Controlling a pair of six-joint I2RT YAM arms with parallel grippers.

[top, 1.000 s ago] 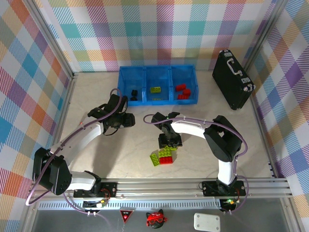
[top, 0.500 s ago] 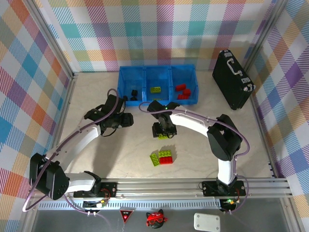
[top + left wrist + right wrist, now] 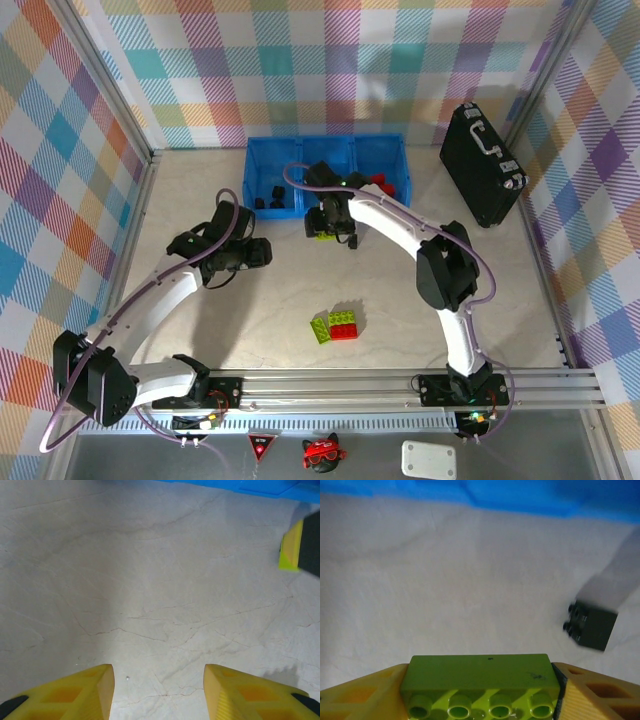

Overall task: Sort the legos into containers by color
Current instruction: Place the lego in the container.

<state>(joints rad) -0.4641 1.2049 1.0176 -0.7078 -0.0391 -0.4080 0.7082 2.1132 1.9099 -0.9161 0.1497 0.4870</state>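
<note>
My right gripper (image 3: 326, 230) is shut on a lime green lego (image 3: 475, 677), just in front of the middle of the blue containers (image 3: 300, 210). The brick sits across the yellow fingers (image 3: 380, 690) with its studs facing the camera. The left bin holds black legos (image 3: 272, 198) and the right bin holds red legos (image 3: 379, 183). A small cluster of lime and red legos (image 3: 337, 325) lies near the table's front edge. A black lego (image 3: 590, 625) lies on the table to the right of the held brick. My left gripper (image 3: 159, 672) is open over bare table, left of the right one.
A black hard case (image 3: 482, 165) with a silver handle leans at the back right. Checked walls close in the table on three sides. The metal rail (image 3: 400, 385) with the arm bases runs along the near edge.
The right arm has carried the lime green lego from the front of the table up toward the bins. The left arm has drawn back a little to the left.
</note>
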